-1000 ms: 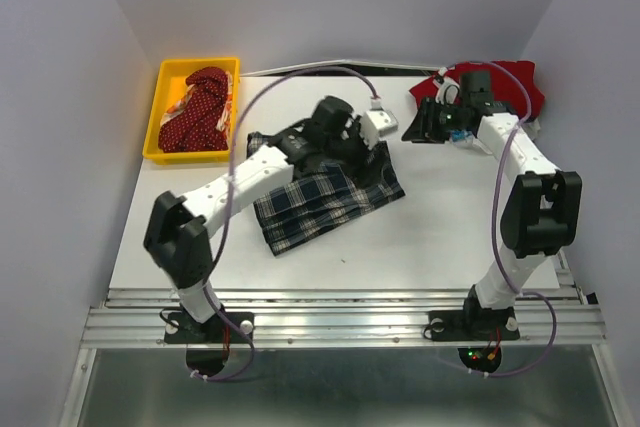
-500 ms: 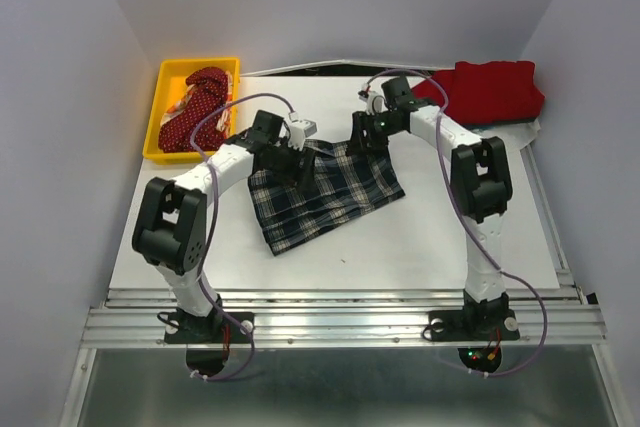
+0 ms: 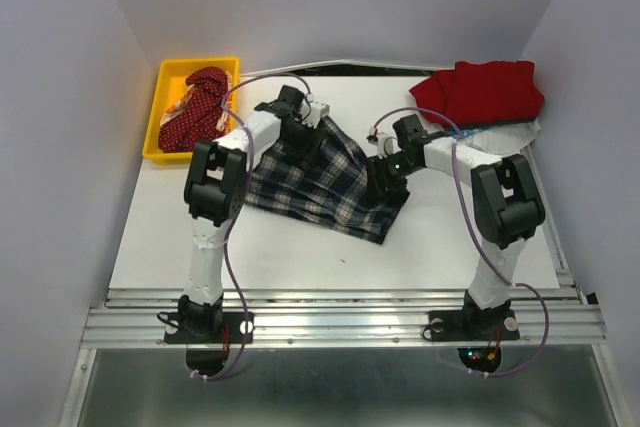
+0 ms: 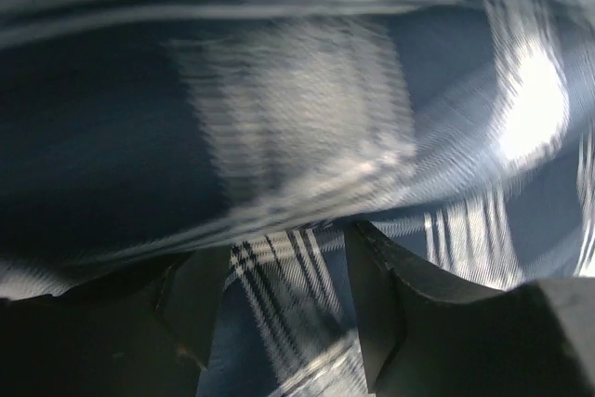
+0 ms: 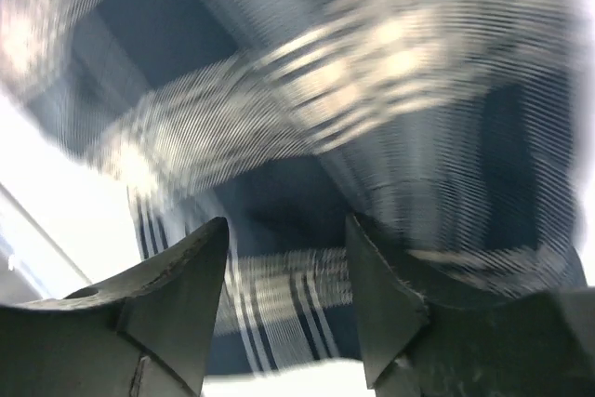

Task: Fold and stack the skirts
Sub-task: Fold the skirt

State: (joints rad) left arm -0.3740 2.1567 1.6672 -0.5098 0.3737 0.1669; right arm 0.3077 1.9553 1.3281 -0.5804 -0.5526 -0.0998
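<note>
The navy/green/white plaid skirt (image 3: pixel 320 182) lies spread in the middle of the table, its far edge pulled up into a peak. My left gripper (image 3: pixel 305 132) is at that far-left peak; in the left wrist view its jaws (image 4: pixel 284 276) stand more than half open with plaid cloth (image 4: pixel 279 137) between and draped over them. My right gripper (image 3: pixel 385 177) is at the skirt's right edge, its jaws (image 5: pixel 285 258) also more than half open on plaid cloth (image 5: pixel 279 295). The plain red skirt (image 3: pixel 485 92) lies folded at the back right. The dark red dotted skirt (image 3: pixel 200 107) and a bit of the cream one (image 3: pixel 178 102) are in the bin.
A yellow bin (image 3: pixel 160 97) stands at the back left corner. Pale cloth (image 3: pixel 500 132) shows under the red skirt. Grey walls close in on the left, back and right. Bare white tabletop (image 3: pixel 330 257) runs along the front.
Both grippers have gone to the plaid skirt and moved it. The left moved left, the right toward the front. The skirt has turned and spread, its corner now pointing front right.
</note>
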